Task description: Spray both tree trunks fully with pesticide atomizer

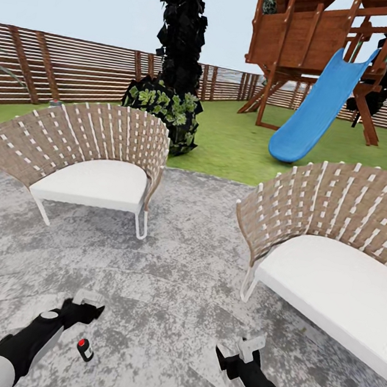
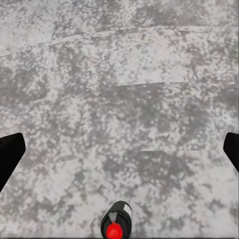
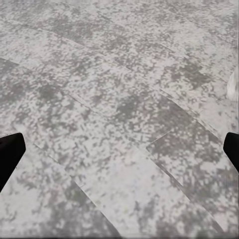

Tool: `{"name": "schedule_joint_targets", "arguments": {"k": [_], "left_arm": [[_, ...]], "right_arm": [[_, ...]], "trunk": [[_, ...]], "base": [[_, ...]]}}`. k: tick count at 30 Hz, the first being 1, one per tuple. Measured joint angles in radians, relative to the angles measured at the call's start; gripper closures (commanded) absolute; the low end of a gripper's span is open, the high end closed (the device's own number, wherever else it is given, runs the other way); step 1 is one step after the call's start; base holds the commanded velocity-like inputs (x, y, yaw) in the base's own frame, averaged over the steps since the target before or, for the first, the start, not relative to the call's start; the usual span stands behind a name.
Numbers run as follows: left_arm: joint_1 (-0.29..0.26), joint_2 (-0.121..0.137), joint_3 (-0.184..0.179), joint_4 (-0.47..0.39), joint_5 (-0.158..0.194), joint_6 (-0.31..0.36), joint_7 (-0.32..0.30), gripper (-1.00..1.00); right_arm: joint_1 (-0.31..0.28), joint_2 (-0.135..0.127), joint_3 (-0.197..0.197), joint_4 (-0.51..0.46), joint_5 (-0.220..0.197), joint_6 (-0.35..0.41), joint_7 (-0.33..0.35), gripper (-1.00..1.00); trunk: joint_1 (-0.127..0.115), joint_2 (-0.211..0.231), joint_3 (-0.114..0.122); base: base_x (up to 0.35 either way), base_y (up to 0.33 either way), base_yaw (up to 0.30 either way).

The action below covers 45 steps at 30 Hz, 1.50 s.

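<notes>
Two chairs on the paving (image 1: 168, 288): left chair (image 1: 93, 164), right chair (image 1: 333, 250). Atomizer (image 1: 85, 349) on the paving before them, between the grippers (nearer the left gripper (image 1: 82, 304)). Lawn (image 1: 237, 144), play tower (image 1: 317, 57) and fence (image 1: 63, 67) behind.

"Where's the pesticide atomizer (image 1: 85, 349)?"

"On the grey paving (image 1: 174, 289), close in front of the robot. It's a small black can with a red cap and a pale band."

"Upright?"

"It looks tilted in the head view, though I can't be certain. The left wrist camera sees it (image 2: 116, 224) cap-on, standing free on the mottled stone."
</notes>
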Motion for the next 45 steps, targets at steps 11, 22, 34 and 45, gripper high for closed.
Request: {"name": "schedule_joint_targets", "arguments": {"k": [11, 22, 34, 45], "left_arm": [[0.008, 0.003, 0.007, 0.002, 0.0, -0.006, 0.007, -1.0], [0.009, 0.03, 0.037, 0.002, 0.006, -0.008, 0.011, -1.0], [0.01, 0.026, 0.041, 0.003, 0.007, -0.037, 0.014, -1.0], [0.011, 0.029, 0.045, 0.118, 0.033, -0.289, 0.017, -1.0]], "right_arm": [[0.0, 0.0, 0.0, 0.0, 0.0, 0.001, 0.0, -1.0], [0.0, 0.0, 0.0, -0.001, 0.001, 0.0, 0.0, -1.0], [0.0, 0.0, 0.003, -0.028, 0.001, 0.003, 0.0, -1.0], [0.0, 0.0, 0.001, -0.03, 0.001, 0.004, 0.0, -1.0]], "trunk": [[0.042, -0.077, -0.052], [0.051, -0.087, -0.106], [0.056, -0.089, -0.153], [0.061, -0.092, -0.196]], "base": [[0.0, 0.0, -0.088], [0.0, 0.0, -0.052], [0.0, 0.0, -0.001], [0.0, 0.0, 0.0]]}}
